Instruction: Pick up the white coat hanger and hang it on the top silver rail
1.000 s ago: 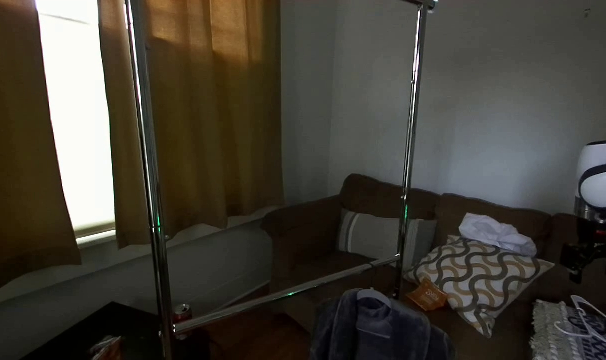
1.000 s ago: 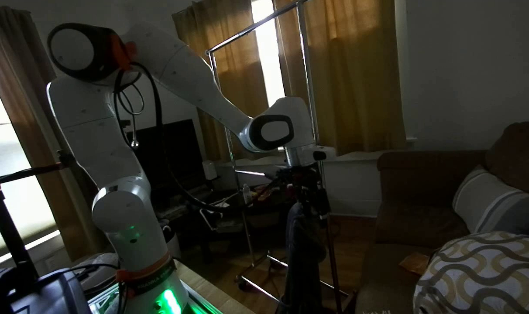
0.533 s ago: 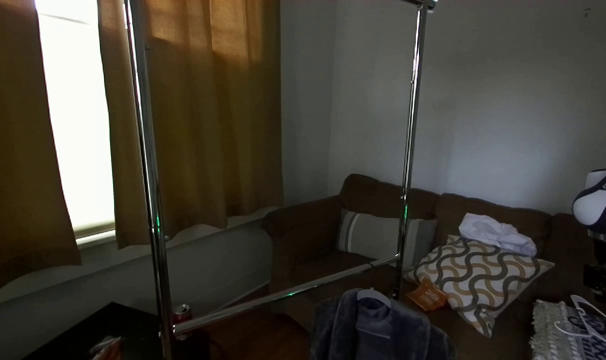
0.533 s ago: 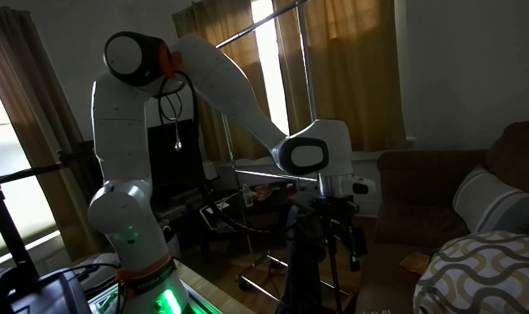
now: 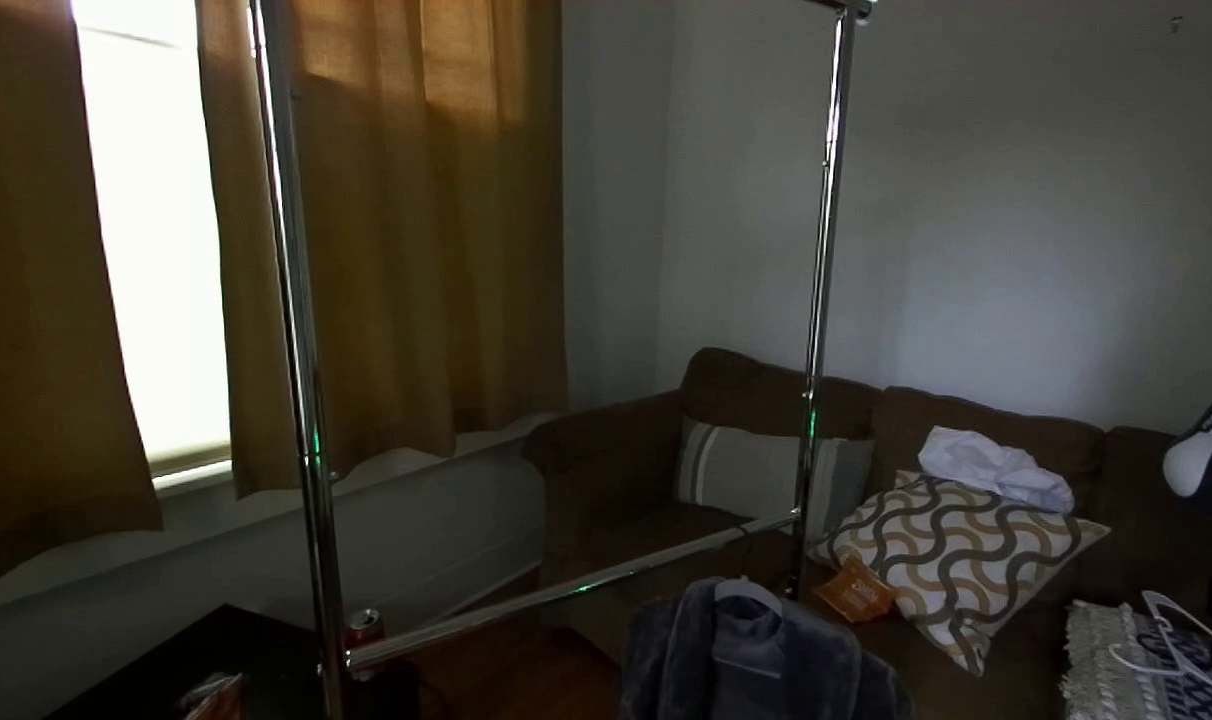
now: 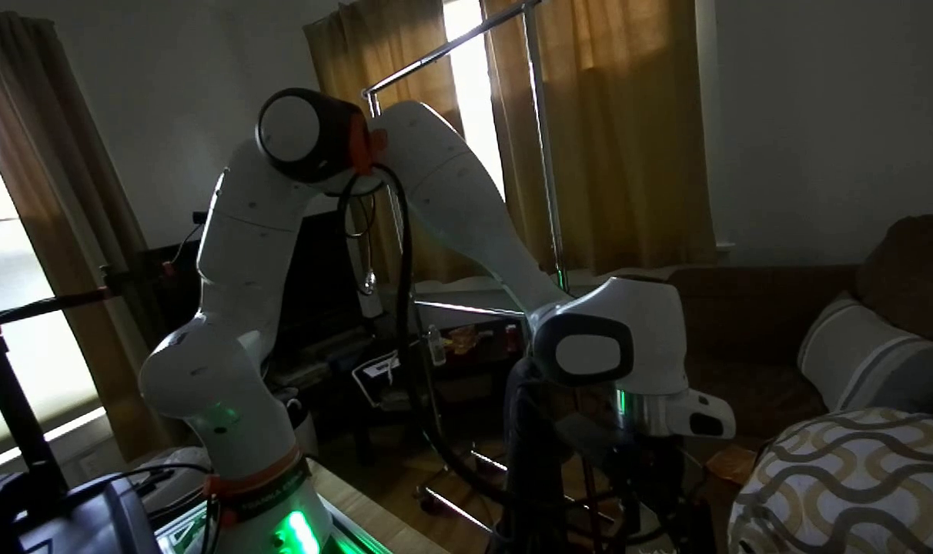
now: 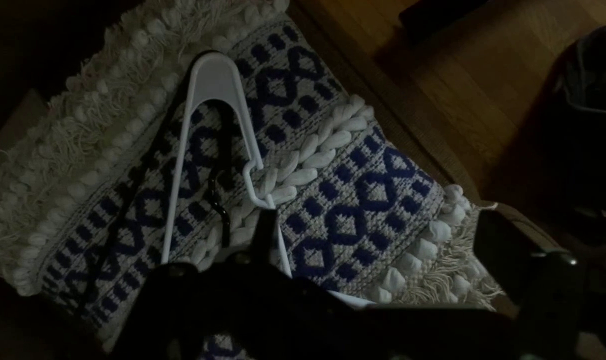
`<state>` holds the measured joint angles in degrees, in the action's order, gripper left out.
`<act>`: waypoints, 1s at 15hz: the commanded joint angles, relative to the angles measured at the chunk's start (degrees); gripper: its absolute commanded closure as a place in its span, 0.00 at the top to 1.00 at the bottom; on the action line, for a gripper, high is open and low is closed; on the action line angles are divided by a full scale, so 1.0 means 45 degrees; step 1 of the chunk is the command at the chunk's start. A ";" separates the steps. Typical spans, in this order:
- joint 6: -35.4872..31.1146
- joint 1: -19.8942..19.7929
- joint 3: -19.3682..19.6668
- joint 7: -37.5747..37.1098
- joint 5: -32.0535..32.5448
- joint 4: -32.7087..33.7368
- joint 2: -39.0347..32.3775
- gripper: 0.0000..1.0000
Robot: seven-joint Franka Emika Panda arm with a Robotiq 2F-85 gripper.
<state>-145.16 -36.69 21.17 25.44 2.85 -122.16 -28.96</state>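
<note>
The white coat hanger [image 7: 214, 75] lies on a blue-and-cream woven, fringed cloth in the wrist view. It also shows at the right edge in an exterior view [image 5: 1179, 661]. My gripper [image 7: 377, 222] is open, its two dark fingers wide apart above the hanger and cloth. The left finger overlaps the hanger in view; I cannot tell whether it touches. Part of the hanger is hidden behind the gripper. In an exterior view the gripper [image 6: 663, 515] hangs low, pointing down. The top silver rail [image 6: 436, 55] spans the garment rack's tops, and only a bit shows in an exterior view [image 5: 828, 3].
The woven cloth [image 5: 1086, 660] lies by a patterned pillow [image 5: 986, 540] on the brown sofa [image 5: 606, 450]. A grey garment [image 5: 666, 650] hangs near the rack's pole [image 5: 826, 230]. The lower crossbar [image 5: 566, 588] runs between the poles. A dark table [image 5: 206, 660] holds a red can [image 5: 364, 627].
My arm has reached out and down, lowering the gripper toward the hanger on the cloth. In an exterior view the arm has slid mostly past the right edge. The hanger has not moved.
</note>
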 commanded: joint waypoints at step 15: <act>-0.0734 -0.2202 -0.1567 0.0271 -0.0549 0.2189 -0.2548 1.00</act>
<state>-146.26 -42.49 16.76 24.74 1.75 -115.89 -36.47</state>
